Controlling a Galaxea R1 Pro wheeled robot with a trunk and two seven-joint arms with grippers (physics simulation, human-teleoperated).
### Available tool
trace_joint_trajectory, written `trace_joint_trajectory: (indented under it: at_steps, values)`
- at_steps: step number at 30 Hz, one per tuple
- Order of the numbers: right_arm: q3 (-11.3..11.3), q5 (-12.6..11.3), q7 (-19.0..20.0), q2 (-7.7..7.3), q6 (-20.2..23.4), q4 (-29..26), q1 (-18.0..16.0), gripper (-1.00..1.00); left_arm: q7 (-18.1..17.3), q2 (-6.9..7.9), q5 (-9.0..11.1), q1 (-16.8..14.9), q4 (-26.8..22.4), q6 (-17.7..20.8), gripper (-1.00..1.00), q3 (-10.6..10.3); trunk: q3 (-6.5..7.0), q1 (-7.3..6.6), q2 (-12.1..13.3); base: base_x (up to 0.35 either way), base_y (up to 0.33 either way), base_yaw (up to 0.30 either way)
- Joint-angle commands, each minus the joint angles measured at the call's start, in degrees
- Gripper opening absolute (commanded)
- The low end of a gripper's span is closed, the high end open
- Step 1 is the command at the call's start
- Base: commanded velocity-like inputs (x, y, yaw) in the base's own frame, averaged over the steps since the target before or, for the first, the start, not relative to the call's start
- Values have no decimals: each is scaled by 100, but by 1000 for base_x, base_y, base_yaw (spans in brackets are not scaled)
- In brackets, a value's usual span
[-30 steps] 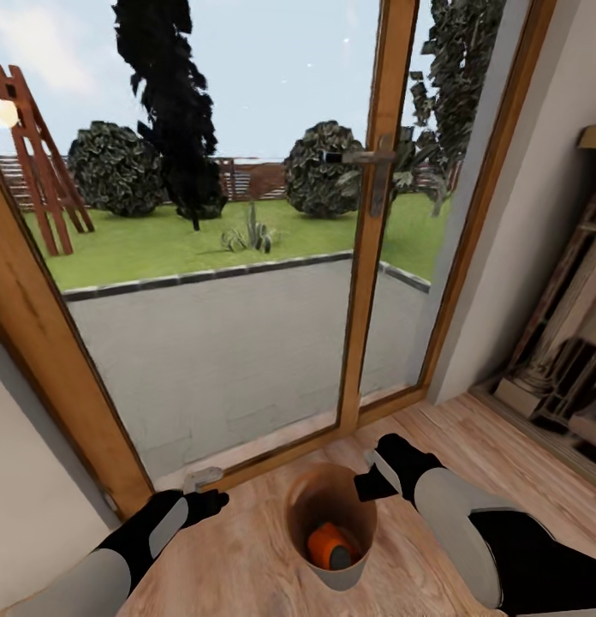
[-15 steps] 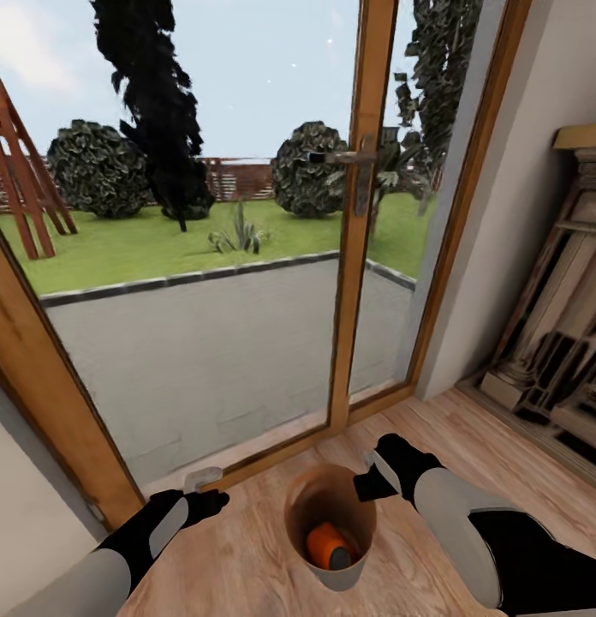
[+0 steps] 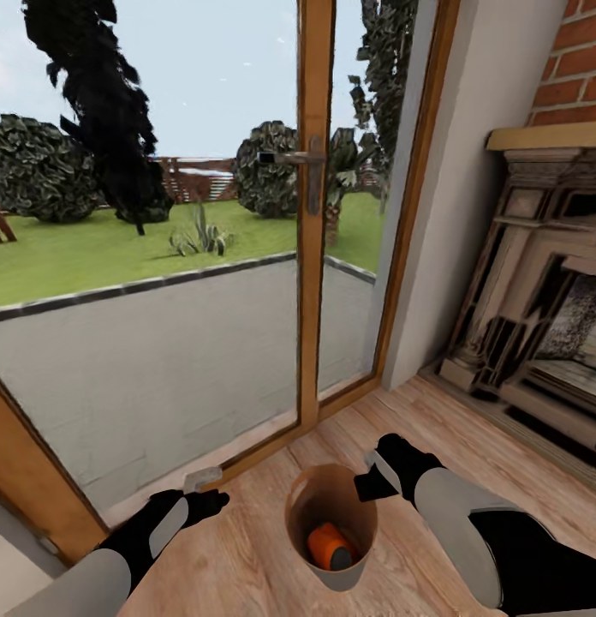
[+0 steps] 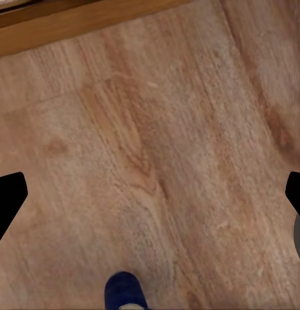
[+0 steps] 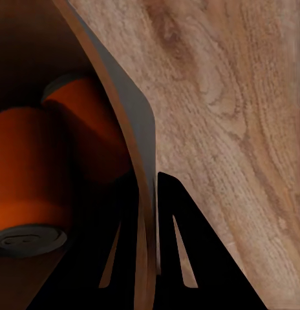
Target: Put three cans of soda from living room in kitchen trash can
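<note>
The trash can (image 3: 336,572), copper-brown inside and pale grey outside, hangs low in front of me over the wood floor. My right gripper (image 3: 372,482) is shut on its right rim; in the right wrist view the fingers (image 5: 172,239) pinch the thin wall (image 5: 134,148). One orange soda can (image 3: 330,546) lies in the bottom, and the right wrist view shows two orange cans (image 5: 27,174) (image 5: 92,123) side by side. My left gripper (image 3: 204,495) is open over bare floor, left of the bin. A dark blue shoe-like thing with a pale inside (image 4: 125,292) lies on the floor below it.
A wood-framed glass patio door (image 3: 311,257) with a lever handle (image 3: 291,158) stands straight ahead, garden beyond it. A white wall corner (image 3: 452,214) and a red-brick fireplace with a carved stone surround (image 3: 538,291) lie to the right. Light wood floor (image 3: 469,446) stretches around the bin.
The whole view has swung right: the door frame slid left and the fireplace came further in. Arms, bin and can keep their places in the picture.
</note>
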Motion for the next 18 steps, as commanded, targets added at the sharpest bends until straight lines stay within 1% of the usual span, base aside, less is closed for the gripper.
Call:
trace_joint_trajectory:
  at_steps: [1,5,8,13,18]
  values:
    - [-63,-88,40,0,4,-1,-2,-100,0,0,1,0,0,0,100,0,1,0,0,0,0,-282]
    - [-63,-84,38,0,7,-1,-2,-100,0,0,1,0,0,0,100,0,1,0,0,0,0,-175]
    - [-62,-81,39,0,11,-1,-2,-100,0,0,-1,0,0,0,100,0,1,0,0,-52,5,-57]
    - [-62,-83,47,-6,29,-1,-2,-100,0,-4,-3,0,0,0,100,0,1,0,0,-133,27,-29]
    - [-63,-84,56,-7,45,-6,-2,-100,0,-1,-4,0,-7,0,100,0,1,0,0,-84,17,-193]
